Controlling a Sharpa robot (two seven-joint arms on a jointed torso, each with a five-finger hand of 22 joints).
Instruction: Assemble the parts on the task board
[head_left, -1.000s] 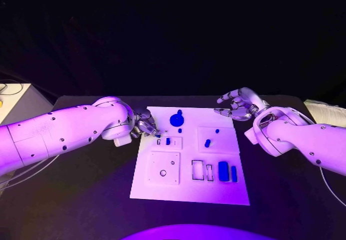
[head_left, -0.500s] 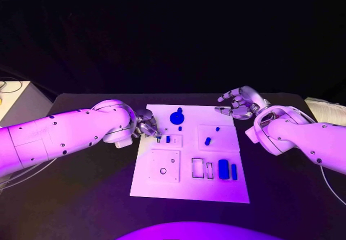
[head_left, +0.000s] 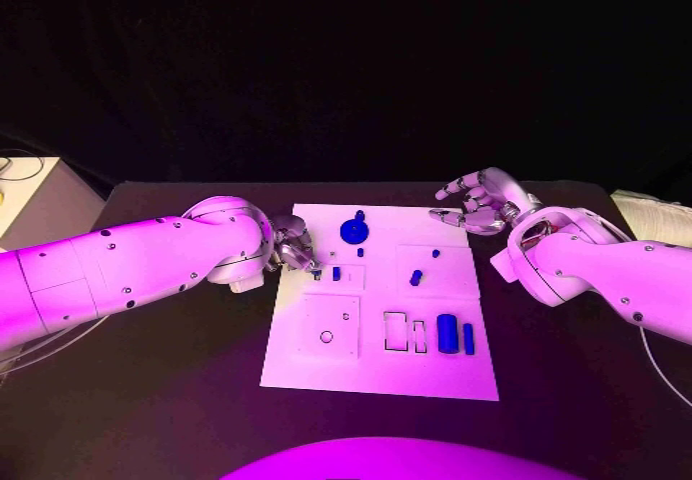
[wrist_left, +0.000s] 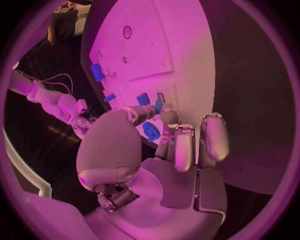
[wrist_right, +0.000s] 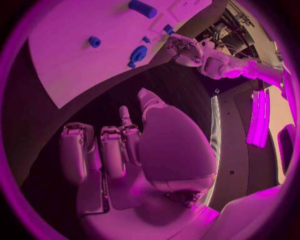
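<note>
The white task board (head_left: 433, 375) lies in the middle of the black table. My left hand (head_left: 293, 250) reaches over the board's left edge, and its thumb and a fingertip pinch a small blue part (wrist_left: 158, 105) over a slot beside a standing blue part (head_left: 336, 272). A round blue knob (head_left: 353, 234) stands just beyond them. My right hand (head_left: 479, 203) hovers past the board's far right corner with its fingers apart and nothing in them. Two long blue parts (head_left: 447, 333) lie near the board's right side, and another small part (head_left: 415, 278) stands mid-board.
A square plate with a round hole (head_left: 329, 330) sits on the board's near left. Empty slots (head_left: 394, 333) lie beside the long parts. A white box (head_left: 36, 200) stands off the table's left edge, and a pale object (head_left: 656, 215) at its right.
My left hand's fingertips have shifted slightly over the slot by the standing part. The right hand has held its place.
</note>
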